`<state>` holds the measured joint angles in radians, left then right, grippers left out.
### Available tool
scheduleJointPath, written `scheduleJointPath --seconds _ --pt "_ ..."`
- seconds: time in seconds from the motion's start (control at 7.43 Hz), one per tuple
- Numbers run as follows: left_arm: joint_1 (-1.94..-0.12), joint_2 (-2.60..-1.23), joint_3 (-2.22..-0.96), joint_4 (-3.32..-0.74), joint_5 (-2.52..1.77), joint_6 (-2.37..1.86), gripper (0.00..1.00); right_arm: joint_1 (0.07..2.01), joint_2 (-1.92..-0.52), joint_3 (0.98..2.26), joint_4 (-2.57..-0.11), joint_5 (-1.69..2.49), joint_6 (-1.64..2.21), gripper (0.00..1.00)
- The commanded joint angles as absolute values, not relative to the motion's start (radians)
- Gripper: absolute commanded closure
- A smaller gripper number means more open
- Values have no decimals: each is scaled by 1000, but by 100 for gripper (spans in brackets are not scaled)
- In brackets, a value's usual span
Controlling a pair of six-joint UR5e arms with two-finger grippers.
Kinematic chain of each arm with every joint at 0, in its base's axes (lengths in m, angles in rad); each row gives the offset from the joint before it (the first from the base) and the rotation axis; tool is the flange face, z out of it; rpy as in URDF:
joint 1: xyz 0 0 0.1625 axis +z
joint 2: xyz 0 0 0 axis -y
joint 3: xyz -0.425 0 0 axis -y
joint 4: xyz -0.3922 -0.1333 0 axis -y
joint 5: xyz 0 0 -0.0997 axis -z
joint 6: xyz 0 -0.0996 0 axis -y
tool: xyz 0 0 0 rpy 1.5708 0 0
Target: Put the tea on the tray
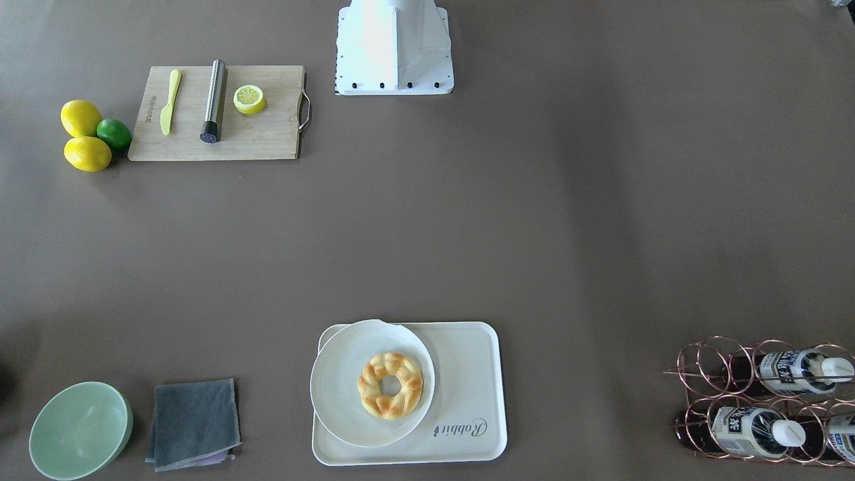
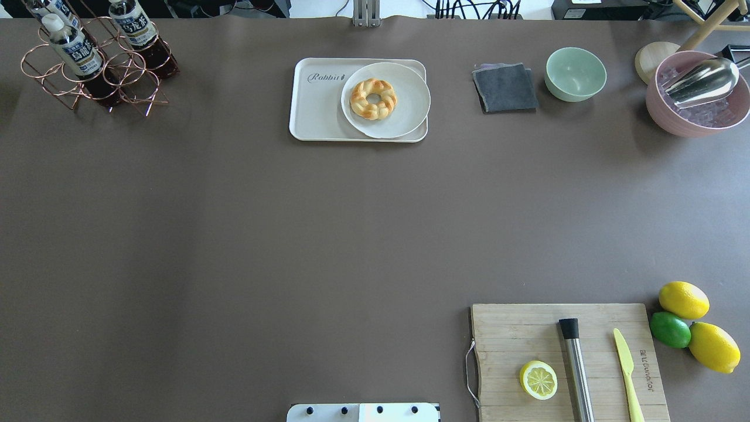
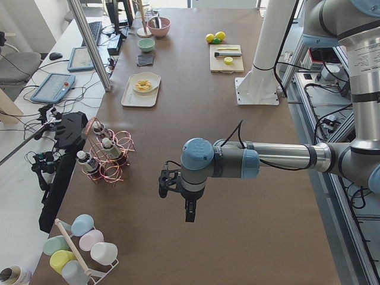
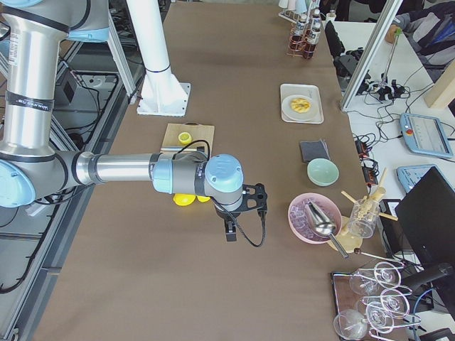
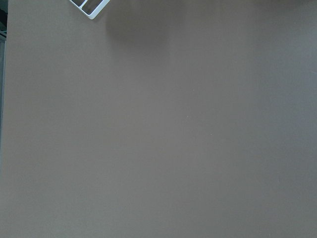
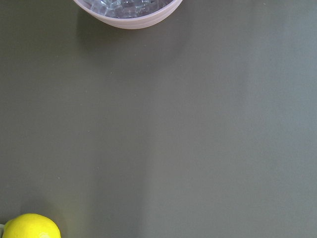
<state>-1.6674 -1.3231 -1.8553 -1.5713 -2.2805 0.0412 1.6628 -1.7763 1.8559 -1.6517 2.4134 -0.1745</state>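
Several tea bottles (image 1: pixel 798 369) with white caps and dark liquid lie in a copper wire rack (image 1: pixel 715 374) at the table's far left corner; they also show in the overhead view (image 2: pixel 73 48). The cream tray (image 1: pixel 464 374) with "Rabbit" lettering lies at the far middle (image 2: pixel 316 111). My left gripper (image 3: pixel 190 212) hangs over bare table, apart from the rack. My right gripper (image 4: pixel 231 231) hangs near the pink bowl. Both show only in side views, so I cannot tell whether they are open or shut.
A round white plate (image 1: pixel 340 387) with a braided pastry (image 1: pixel 390 385) covers half the tray. A cutting board (image 2: pixel 527 334) carries a lemon half, a knife and a metal muddler. Lemons and a lime (image 2: pixel 671 329), a green bowl (image 2: pixel 576 73), a grey cloth (image 2: pixel 504 88) and a pink ice bowl (image 2: pixel 691 120) stand on the right.
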Motion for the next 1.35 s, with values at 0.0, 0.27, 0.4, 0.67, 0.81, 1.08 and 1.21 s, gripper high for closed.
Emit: scheduleJointPath --seconds 0.0,0.27,0.4,0.67,0.81,1.08,1.21 --pt "-1667 -1322 -1855 -1572 -2273 38 3 1661 -1769 1861 -1651 2410 -175 0" --pt "-1667 -1312 -1839 -1610 -2273 72 3 1661 -1770 1861 -1648 2410 -184 0" --pt "-1666 -1304 -1832 -1624 -2273 72 3 1661 -1769 1862 -1644 2408 -184 0" --pt "-1666 -1304 -1828 -1625 -2275 72 3 1654 -1767 1871 -1644 2395 -184 0" --pt "-1666 -1304 -1827 -1620 -2286 66 3 1641 -1766 1870 -1644 2382 -184 0" --pt "-1667 -1304 -1861 -1556 -2331 58 3 1641 -1766 1871 -1644 2379 -184 0" --pt "-1666 -1305 -1867 -1524 -2338 57 3 1641 -1767 1868 -1644 2379 -181 0"
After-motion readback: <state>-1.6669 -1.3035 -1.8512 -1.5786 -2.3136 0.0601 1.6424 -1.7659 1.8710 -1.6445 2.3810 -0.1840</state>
